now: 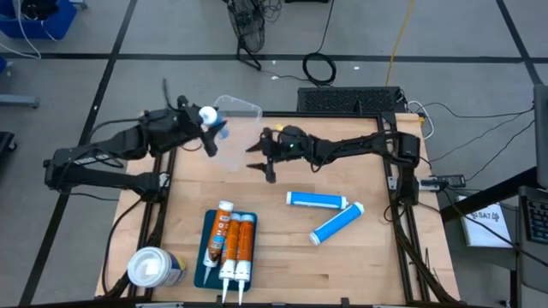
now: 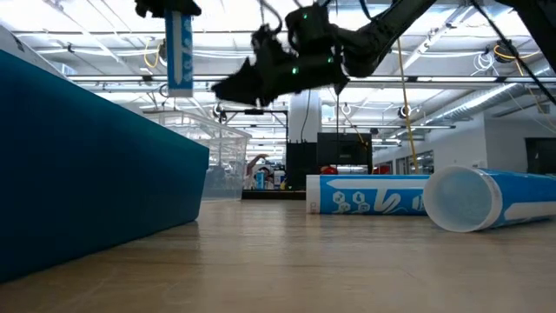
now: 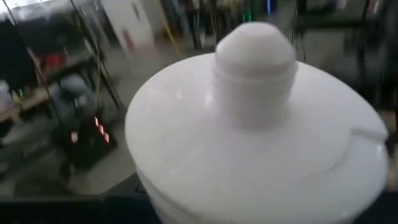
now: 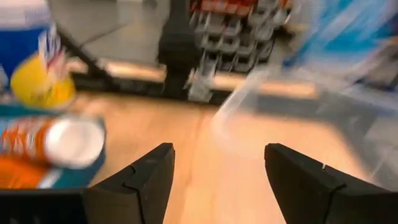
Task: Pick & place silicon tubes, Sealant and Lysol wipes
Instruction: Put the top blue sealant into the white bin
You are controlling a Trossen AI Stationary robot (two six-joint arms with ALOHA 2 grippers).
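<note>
Tube (image 1: 208, 117) sits clamped in left end effector (image 1: 202, 128) — above table's far-left corner.

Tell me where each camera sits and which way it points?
High view: overhead, straight down on the wooden table; both dark arms show.
Low view: tabletop level, looking across into the room; right hand overhead.
Left wrist view: on left arm, facing its white-capped blue plastic tube; no fingers show.
Right wrist view: on right arm, past its open hand toward orange tubes.
Shared: high and low views both show that tube.
</note>
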